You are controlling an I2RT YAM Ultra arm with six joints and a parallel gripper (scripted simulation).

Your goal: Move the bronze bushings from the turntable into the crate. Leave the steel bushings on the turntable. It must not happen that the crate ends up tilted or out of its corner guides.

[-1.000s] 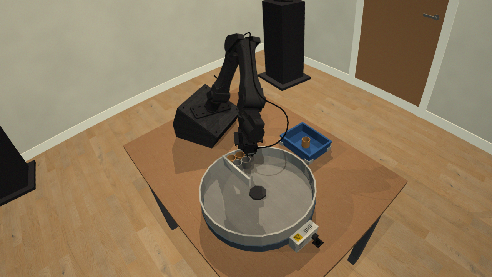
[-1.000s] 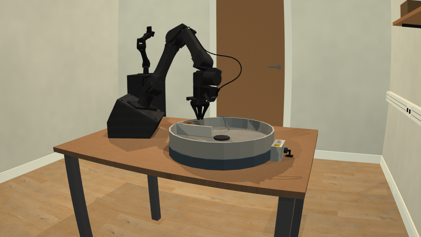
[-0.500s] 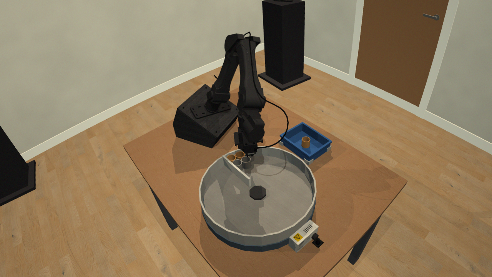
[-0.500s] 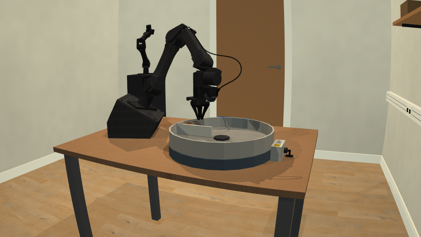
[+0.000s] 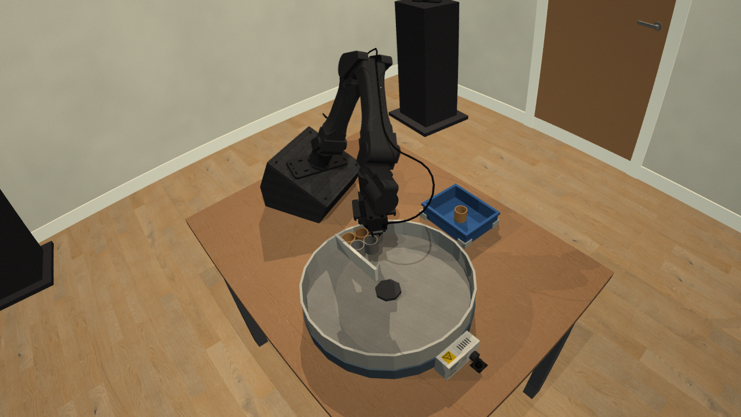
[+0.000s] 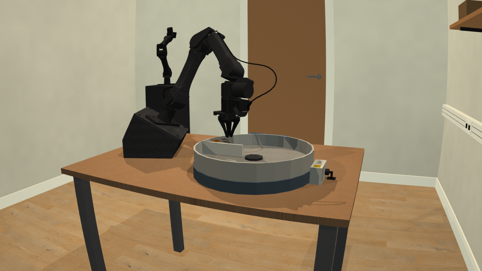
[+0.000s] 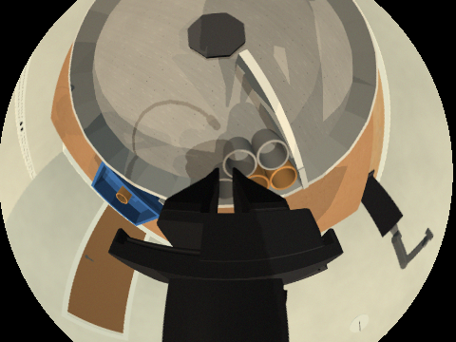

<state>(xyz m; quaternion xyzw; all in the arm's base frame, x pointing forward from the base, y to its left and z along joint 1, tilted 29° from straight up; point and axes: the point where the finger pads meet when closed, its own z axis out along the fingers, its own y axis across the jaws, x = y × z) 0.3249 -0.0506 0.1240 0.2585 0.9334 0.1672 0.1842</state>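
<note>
"Pale grey-green walls (image 5: 155, 77) (image 6: 67, 84) stand behind the brown wooden tabletop (image 5: 543, 269) (image 6: 101, 165) (image 7: 344, 199). What have you got, going left to right from the top camera?"

"First, my black arm (image 5: 374, 103) (image 6: 192, 67) on its black wedge-shaped base (image 5: 295, 204) (image 6: 148, 141). Then the round grey-walled turntable (image 5: 388, 362) (image 6: 252, 171), with a thin pale divider (image 5: 357, 258) (image 6: 222, 148) (image 7: 275, 102). Beside that I see two bronze ring-shaped bushings (image 5: 348, 237) (image 7: 283, 177) and, next to them, grey steel bushings (image 5: 370, 246) (image 7: 271, 138)."

"How many steel?"

"Two show plainly. My wrist camera catches part of another grey rim between the fingertips, mostly hidden."

"And your tool?"

"I have the black tool (image 5: 377, 234) (image 6: 229, 135) (image 7: 225, 173) pointing down over the bushings, its fingers nearly together, a slim gap left and nothing pinched."

"The crate?"

"Right of the arm, the blue rectangular crate (image 5: 476, 230) (image 7: 144, 216) sits flat within its pale corner guides (image 5: 464, 242), one bronze bushing (image 5: 460, 214) (image 7: 123, 195) inside. Farthest right on the turntable's rim is a white control box (image 5: 455, 355) (image 6: 318, 173) with a yellow warning label."

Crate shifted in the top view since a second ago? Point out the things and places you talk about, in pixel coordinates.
No. The crate (image 5: 479, 226) (image 6: 257, 133) (image 7: 107, 180) sits in the same spot beside the turntable (image 5: 388, 361) (image 6: 252, 171) (image 7: 84, 90).
</note>
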